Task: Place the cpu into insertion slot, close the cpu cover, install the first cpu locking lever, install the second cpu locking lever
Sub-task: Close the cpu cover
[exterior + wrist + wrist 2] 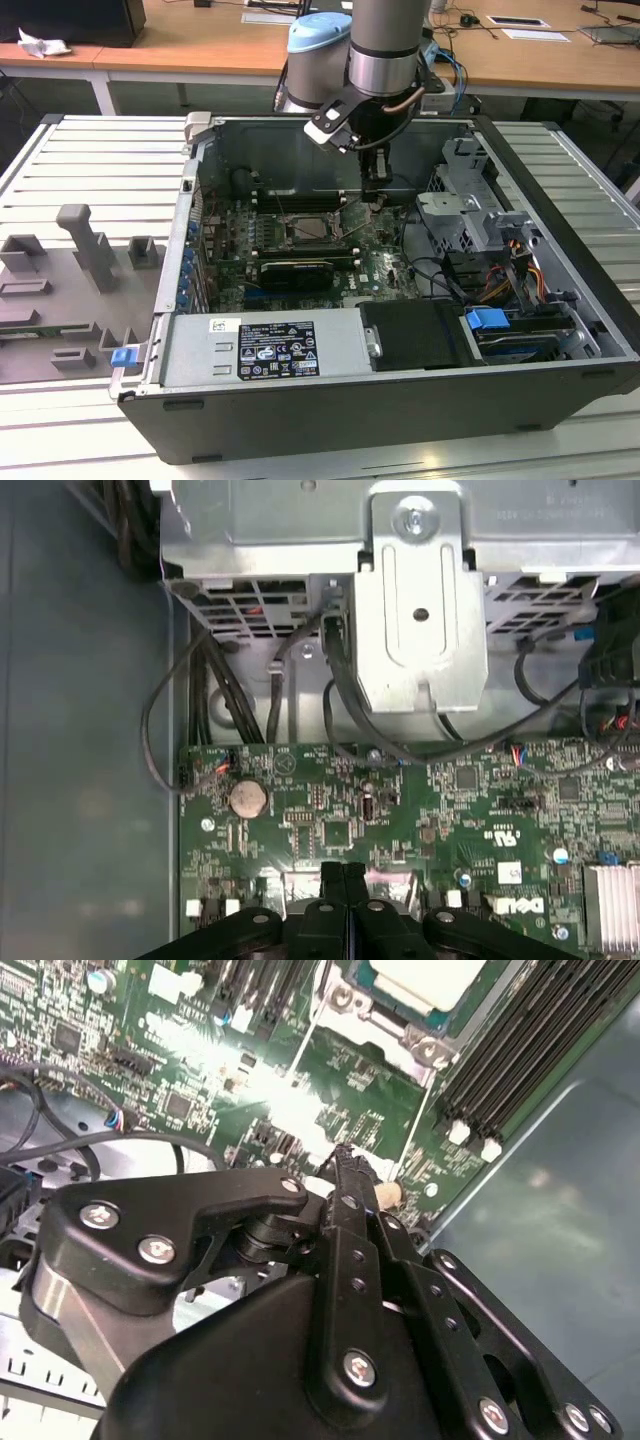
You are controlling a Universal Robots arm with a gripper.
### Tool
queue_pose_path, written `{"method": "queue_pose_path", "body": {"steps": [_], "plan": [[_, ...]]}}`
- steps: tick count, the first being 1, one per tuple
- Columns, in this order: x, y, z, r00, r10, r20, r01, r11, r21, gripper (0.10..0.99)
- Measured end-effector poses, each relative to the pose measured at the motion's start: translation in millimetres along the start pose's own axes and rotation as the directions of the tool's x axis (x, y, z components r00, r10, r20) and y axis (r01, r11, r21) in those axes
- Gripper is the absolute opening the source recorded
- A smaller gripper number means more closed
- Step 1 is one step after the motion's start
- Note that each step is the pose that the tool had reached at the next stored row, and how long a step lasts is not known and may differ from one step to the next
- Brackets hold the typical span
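The insertion slot [308,228] sits in the green board inside the open computer case. In the second wrist view the cpu [420,978] shows its pale face inside the socket, framed by the silver cpu cover [345,1000] lying flat around it. A thin metal lever rod [415,1125] runs from the socket's corner towards my fingertips. My gripper [375,200] [343,1155] [345,875] hangs low over the board just to the exterior view's right of the socket. Its black fingers are pressed together, with nothing visible between them.
A silver drive cage [470,200] [420,630] and black cables [440,270] crowd the exterior view's right. Long black memory slots [520,1060] flank the socket. A graphics card [295,270] and power supply [270,345] lie nearer the front. Grey fixtures [85,250] stand outside the case.
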State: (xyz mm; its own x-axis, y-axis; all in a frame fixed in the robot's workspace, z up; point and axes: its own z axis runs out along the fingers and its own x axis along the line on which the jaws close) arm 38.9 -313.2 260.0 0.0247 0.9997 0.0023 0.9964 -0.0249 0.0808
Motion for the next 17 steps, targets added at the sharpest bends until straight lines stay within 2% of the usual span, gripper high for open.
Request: {"method": "queue_pose_path", "body": {"steps": [4, 10, 13, 17], "plan": [[0.3, 7.3, 0.6, 1.0000, 0.000, -0.0001, 0.000, 1.0000, 0.001, 0.106], [0.4, 9.8, 2.1, 1.0000, 0.000, -0.0001, 0.000, 1.0000, 0.000, 0.106], [0.6, 16.7, 4.8, 1.0000, 0.000, 0.0004, 0.000, 1.0000, 0.000, 0.106], [0.6, 17.4, 11.1, 1.0000, 0.000, 0.0004, 0.000, 1.0000, 0.000, 0.106]]}}
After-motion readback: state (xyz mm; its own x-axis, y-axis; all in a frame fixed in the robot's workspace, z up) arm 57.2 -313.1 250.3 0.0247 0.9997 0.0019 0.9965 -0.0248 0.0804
